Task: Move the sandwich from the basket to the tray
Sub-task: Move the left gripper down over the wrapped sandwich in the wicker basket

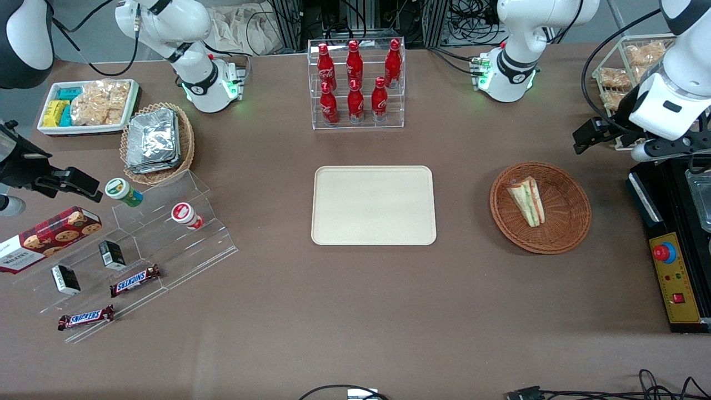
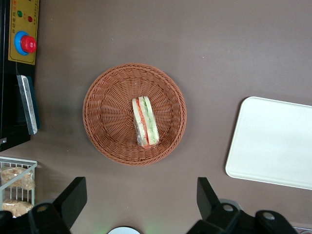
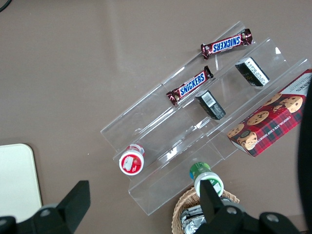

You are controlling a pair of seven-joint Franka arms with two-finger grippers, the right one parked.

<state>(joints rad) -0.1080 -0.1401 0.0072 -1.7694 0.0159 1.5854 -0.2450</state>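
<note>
1. Sandwich lies in the basket in the front view, toward the working arm's end of the table, with the tray well apart at the table's middle. I read its long axis as running near-to-far, leaning a little sideways, the wider end farther from the camera. My gripper hangs high, farther from the camera than the basket and not over it.

2. In the left wrist view I see the fingers spread wide, nothing between them. The sandwich rests on its side, filling stripes facing up, slightly off the centre of the basket. The tray is bare.

3. The right wrist view shows only a corner of the tray.

4. Risks, as I judge them: closing along the long axis would slip off the wedge; the clear wrap is slick; coming down off-centre could catch the rim and drag the basket.
</note>
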